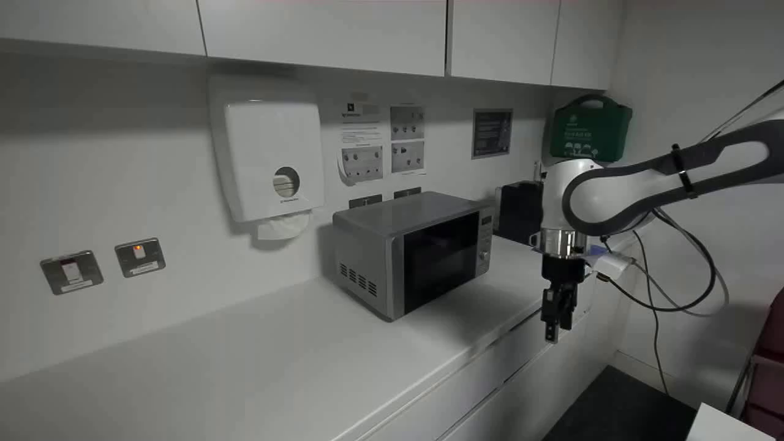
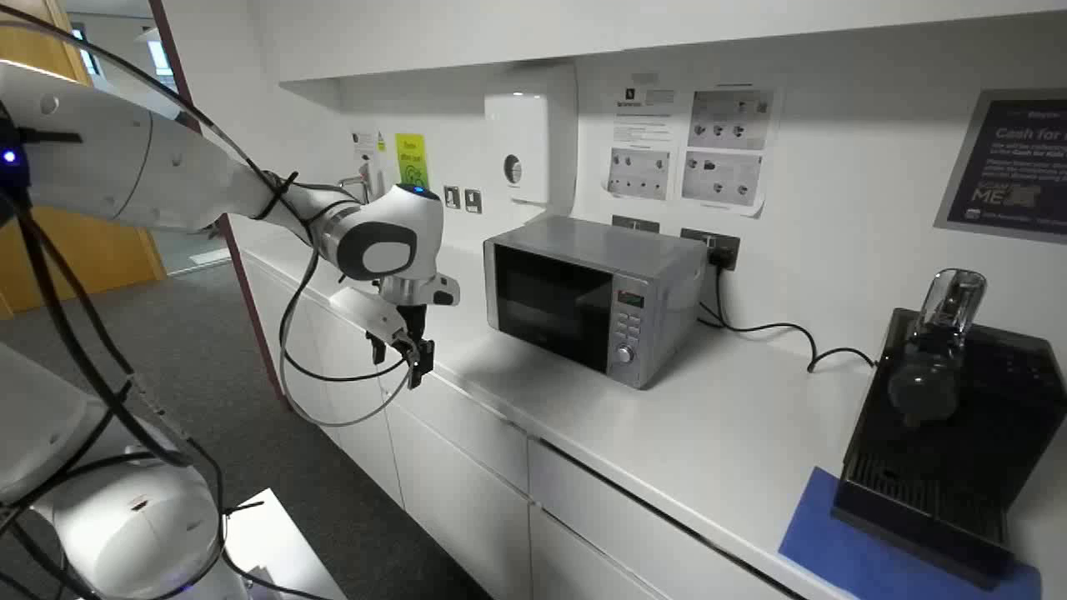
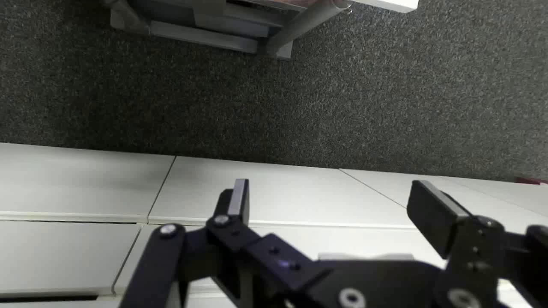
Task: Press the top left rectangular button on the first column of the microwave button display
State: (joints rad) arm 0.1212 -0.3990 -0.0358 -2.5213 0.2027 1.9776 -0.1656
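The silver-grey microwave (image 1: 361,257) stands on the counter and shows in both exterior views (image 2: 550,307). Its dark glass door is shut. The control panel (image 2: 629,332) has a small lit display, rectangular buttons in two columns and a round knob below. The top left button (image 2: 623,317) is small but visible. My gripper (image 1: 558,327) points down in front of the counter's front edge, well apart from the microwave; it also shows in an exterior view (image 2: 397,367). In the wrist view the gripper (image 3: 330,205) is wide open with nothing between its fingers. The microwave is out of the wrist view.
A black coffee machine (image 2: 934,467) stands on a blue mat (image 2: 813,521) along the counter (image 1: 245,367). A white towel dispenser (image 1: 263,153) hangs behind the microwave, and wall cabinets (image 1: 324,30) hang above. White drawer fronts (image 3: 291,192) and dark carpet (image 3: 299,111) lie below my gripper.
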